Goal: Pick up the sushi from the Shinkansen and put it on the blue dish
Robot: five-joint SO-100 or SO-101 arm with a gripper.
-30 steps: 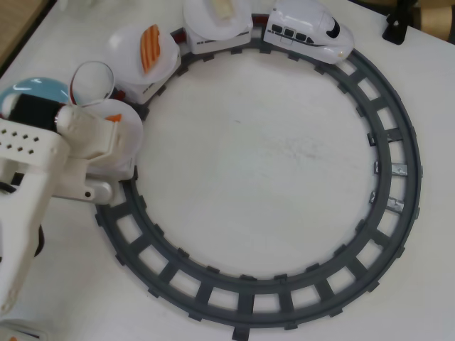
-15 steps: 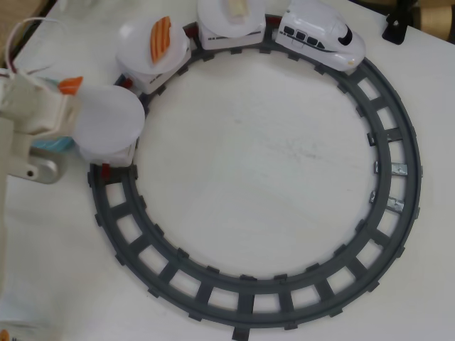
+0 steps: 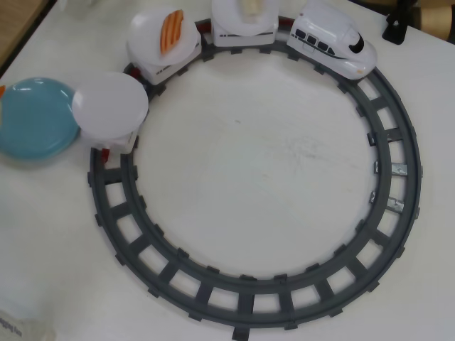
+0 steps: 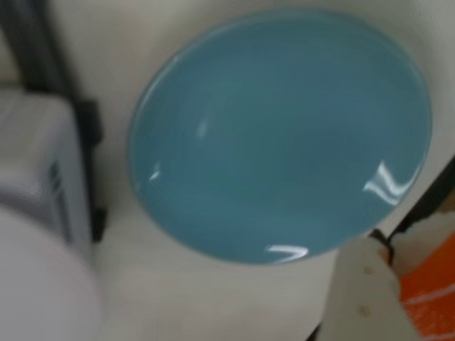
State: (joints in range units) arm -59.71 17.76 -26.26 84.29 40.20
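In the wrist view the gripper (image 4: 398,284) sits at the lower right corner, its pale finger closed against a bright orange, white-striped sushi (image 4: 430,291), so I judge the carry step is in hand. Just beyond lies the blue dish (image 4: 281,131), bare on the worktop (image 4: 213,298); the next move calls for shifting over its centre, lowering and releasing. Farther off, the overhead view shows the Shinkansen (image 3: 334,37) on its track (image 3: 245,302).

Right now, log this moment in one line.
gripper: shut on sushi | sushi: beside blue dish, unplaced | blue dish: empty
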